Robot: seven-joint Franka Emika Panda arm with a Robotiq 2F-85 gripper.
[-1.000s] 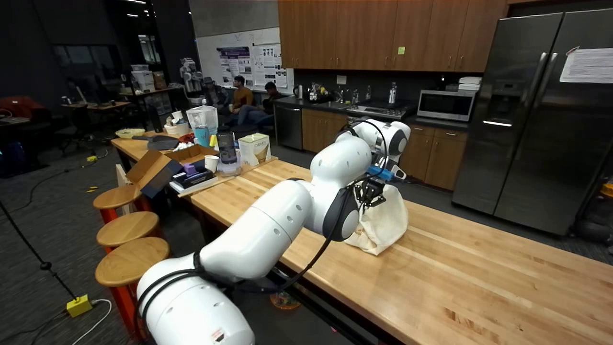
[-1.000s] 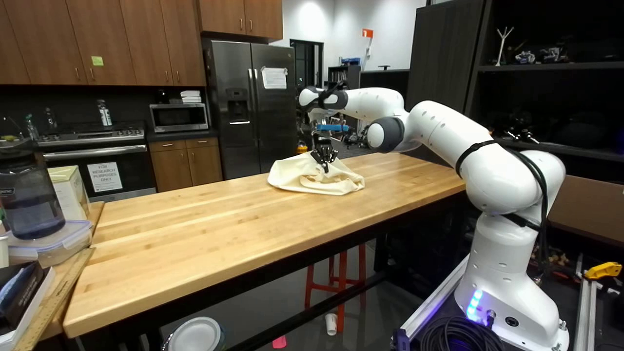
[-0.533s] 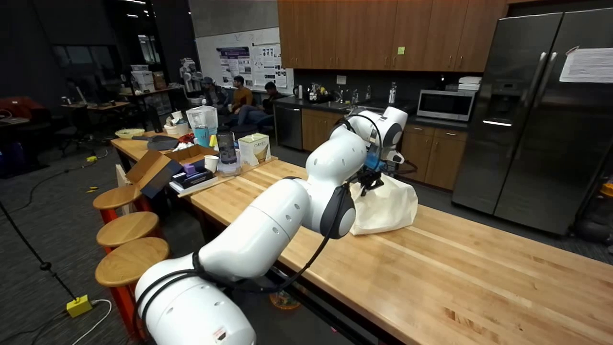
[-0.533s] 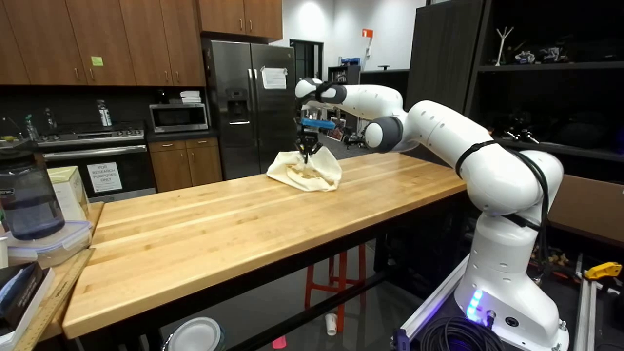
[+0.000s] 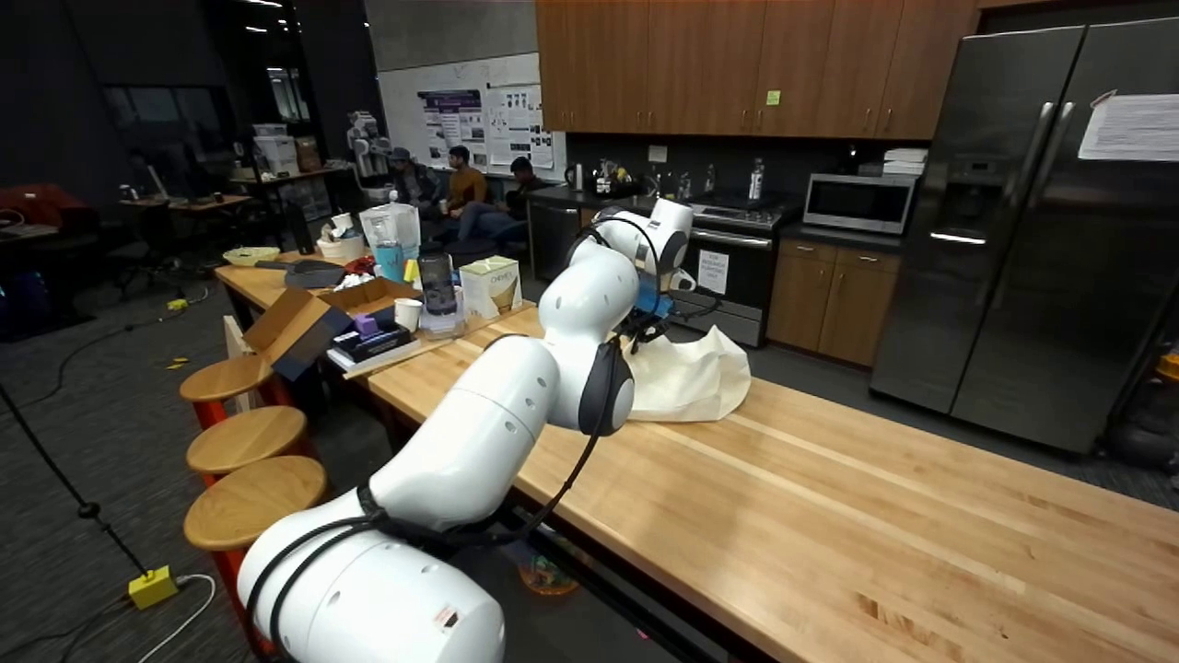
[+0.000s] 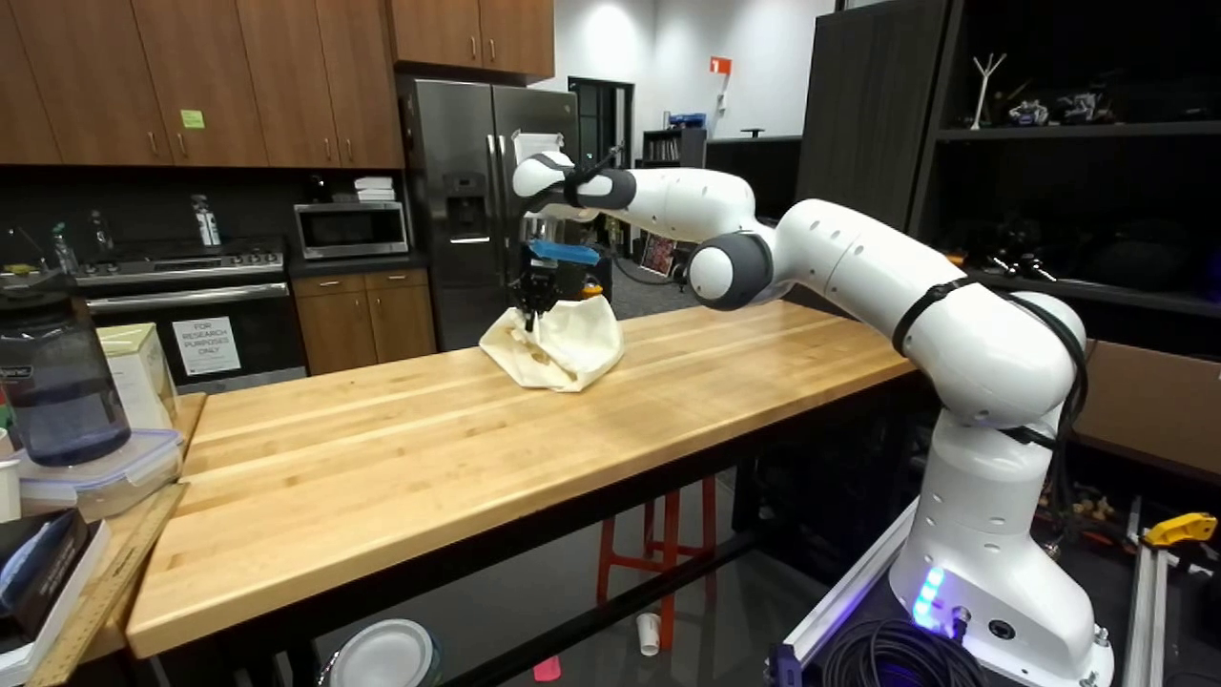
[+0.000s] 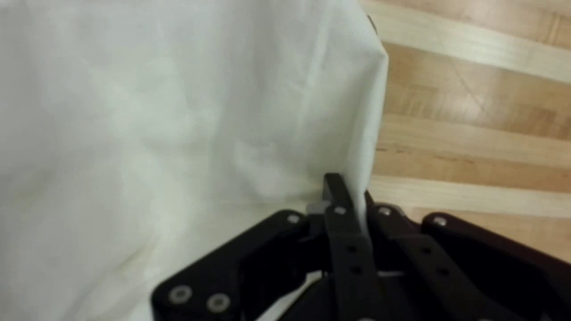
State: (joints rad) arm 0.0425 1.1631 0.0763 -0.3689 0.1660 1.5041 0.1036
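A cream cloth, possibly a bag, lies crumpled on the wooden tabletop in both exterior views, as the cloth (image 5: 691,376) and the cloth (image 6: 580,345) show. My gripper (image 6: 531,320) points down at it and pinches a fold; part of the cloth stands up beside the fingers. In the wrist view the cloth (image 7: 187,111) fills the left side, and one edge runs down between the fingertips of my gripper (image 7: 351,189), which is shut on it. The arm's elbow partly covers the cloth and gripper in an exterior view.
The wooden table (image 5: 829,497) runs long under the arm. At its far end stand a dark pitcher (image 5: 437,284), a carton (image 5: 490,285), a white cup (image 5: 406,314) and an opened cardboard box (image 5: 299,322). Several stools (image 5: 253,502) line one side. A stove (image 6: 191,305) is beyond the table.
My gripper has travelled leftward in both exterior views, toward the end with the pitcher and carton. The cloth has been dragged along and its folds have changed shape. The grip stays shut.
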